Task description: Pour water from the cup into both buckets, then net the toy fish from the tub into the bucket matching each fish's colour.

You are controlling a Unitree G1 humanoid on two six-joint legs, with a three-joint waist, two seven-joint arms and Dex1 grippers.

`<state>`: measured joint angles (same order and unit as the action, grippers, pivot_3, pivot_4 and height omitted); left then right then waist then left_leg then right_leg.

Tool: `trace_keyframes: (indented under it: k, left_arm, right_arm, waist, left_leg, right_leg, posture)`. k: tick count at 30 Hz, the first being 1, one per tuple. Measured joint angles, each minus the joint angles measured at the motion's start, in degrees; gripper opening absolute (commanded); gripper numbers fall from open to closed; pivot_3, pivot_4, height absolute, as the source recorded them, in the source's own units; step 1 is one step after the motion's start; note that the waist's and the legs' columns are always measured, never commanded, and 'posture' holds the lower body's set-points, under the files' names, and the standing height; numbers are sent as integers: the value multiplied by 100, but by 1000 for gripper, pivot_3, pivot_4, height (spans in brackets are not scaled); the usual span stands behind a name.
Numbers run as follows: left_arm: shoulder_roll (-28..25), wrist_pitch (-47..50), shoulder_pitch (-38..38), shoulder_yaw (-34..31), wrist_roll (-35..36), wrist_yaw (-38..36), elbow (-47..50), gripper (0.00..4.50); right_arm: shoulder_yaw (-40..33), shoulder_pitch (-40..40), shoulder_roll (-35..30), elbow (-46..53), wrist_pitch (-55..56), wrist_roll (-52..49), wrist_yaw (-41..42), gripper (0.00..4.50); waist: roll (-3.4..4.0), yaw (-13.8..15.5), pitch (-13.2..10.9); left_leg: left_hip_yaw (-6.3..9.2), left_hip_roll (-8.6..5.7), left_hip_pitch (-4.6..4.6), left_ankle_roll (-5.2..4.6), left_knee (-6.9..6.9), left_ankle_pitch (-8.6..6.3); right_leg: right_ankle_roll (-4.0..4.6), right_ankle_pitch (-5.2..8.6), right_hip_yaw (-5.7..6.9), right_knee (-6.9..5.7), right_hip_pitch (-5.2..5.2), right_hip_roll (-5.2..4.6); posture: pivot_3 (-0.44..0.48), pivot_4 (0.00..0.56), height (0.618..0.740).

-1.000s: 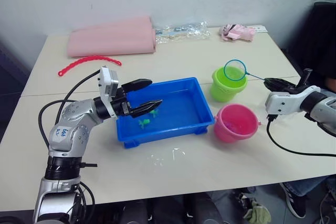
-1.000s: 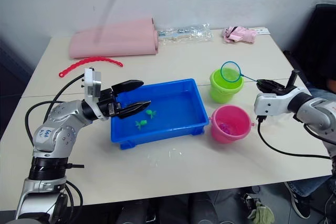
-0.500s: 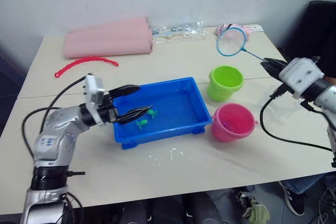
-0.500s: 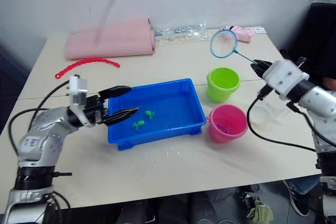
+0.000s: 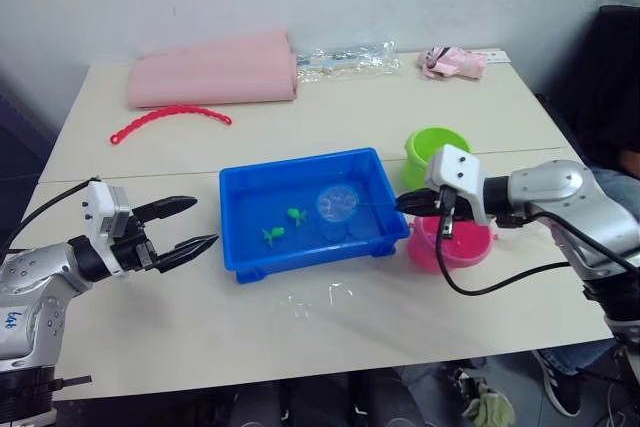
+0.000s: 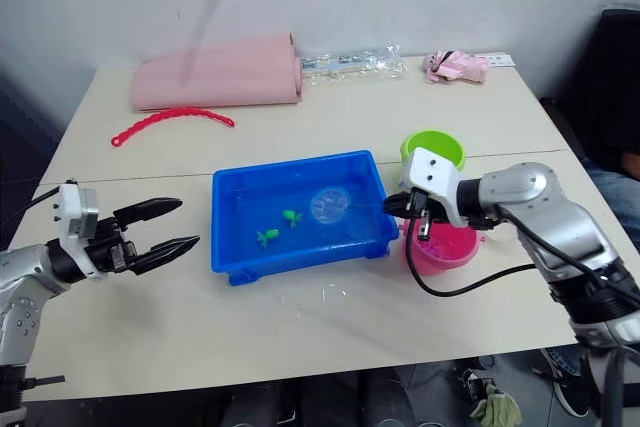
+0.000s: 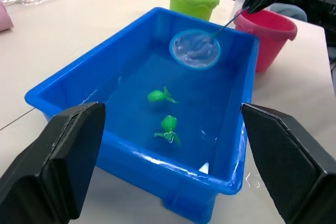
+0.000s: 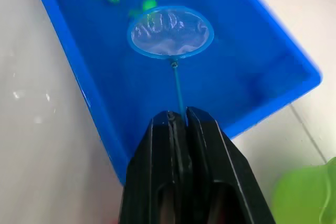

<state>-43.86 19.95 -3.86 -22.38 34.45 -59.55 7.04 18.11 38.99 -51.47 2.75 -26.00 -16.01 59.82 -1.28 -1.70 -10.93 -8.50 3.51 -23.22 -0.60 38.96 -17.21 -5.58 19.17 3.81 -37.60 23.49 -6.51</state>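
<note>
The net (image 5: pixel 338 204) now lies low inside the tub (image 5: pixel 244 259), its hoop over the water toward the tub's 3 o'clock side, where half a second ago it was held high above the green bucket (image 5: pixel 436 147) and a second ago it sat right over that bucket's mouth. The right end effector (image 5: pixel 407 204) has swung across from beyond the buckets to the tub's 3 o'clock rim, its fingers clamped shut on the thin handle, as the right wrist view makes plain. The left end effector (image 5: pixel 193 226), fingers spread and holding nothing, has drawn back from over the tub's 9 o'clock rim and now hovers above the bare surface (image 5: pixel 330 347) just short of it. Two green fish (image 5: pixel 283 226) remain in the water near the tub's centre, at roughly 9 o'clock from the hoop and not yet inside it. The pink bucket (image 5: pixel 455 245) stands just beside the tub, partly behind the right arm. I judge that a drop into the green bucket is finished and another scoop is beginning; the hoop needs to slide under one of the green fish, which may drift away as the water stirs.
</note>
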Motion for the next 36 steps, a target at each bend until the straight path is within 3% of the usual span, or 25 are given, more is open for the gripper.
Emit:
trace_keyframes:
  k: [8,16,27,36]
  left_arm:
    - [-42,6,92,7,-64,74,130,4469]
    - [-42,4,119,10,-76,174,194,4469]
    - [89,2,148,34,-29,315,359,4469]
    - [261,195,-656,323,170,323,331,4469]
  right_arm:
    - [619,563,883,-1129,494,899,482,0]
    - [623,777,1813,-1683,842,1086,565,0]
    - [-261,288,1885,-1864,1543,971,298,0]
    - [-1035,-159,1618,-1041,1205,343,431,0]
  waist:
    - [0,-31,0]
    - [0,-29,0]
    - [0,-10,0]
    - [0,5,0]
  left_leg:
    - [-8,5,0,6,0,-1]
    - [-8,5,0,7,-1,-2]
    - [-7,6,0,8,-1,-3]
    - [-7,4,0,8,0,-3]
  right_leg:
    - [0,0,-6,-6,8,18]
    - [1,0,-6,-8,8,18]
    - [1,0,-5,-7,5,16]
    - [1,0,-6,-8,5,21]
  posture:
    - [0,150,740]
    - [0,150,740]
    - [0,150,740]
    - [0,150,740]
